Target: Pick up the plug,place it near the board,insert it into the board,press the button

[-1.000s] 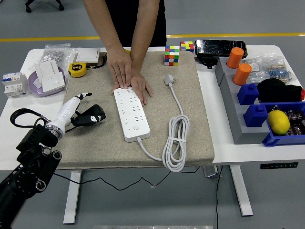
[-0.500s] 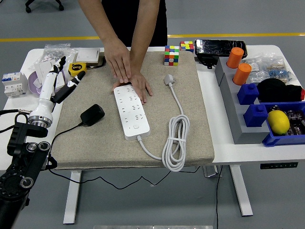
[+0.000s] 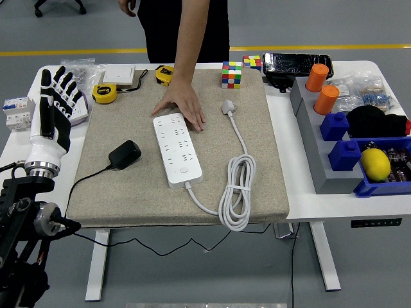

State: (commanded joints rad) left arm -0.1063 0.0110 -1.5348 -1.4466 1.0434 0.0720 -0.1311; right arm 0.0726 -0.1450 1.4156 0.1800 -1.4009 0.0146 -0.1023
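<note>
A tan mat (image 3: 257, 186) covers the white table (image 3: 302, 205). On it lie one black plug (image 3: 125, 154) and one white board (image 3: 176, 150), near each other. The left hand (image 3: 53, 106) is up at the table's left side, fingers spread, empty. One person's hand (image 3: 185, 106) presses the board's far end.

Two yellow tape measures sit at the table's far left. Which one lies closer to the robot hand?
The tape measure beside the mat's far left corner, just right of the raised left robot hand. The other tape measure lies farther right, by the person's arm.

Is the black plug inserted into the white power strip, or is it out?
Out. The black plug lies on the mat, left of the white power strip and apart from it.
</note>
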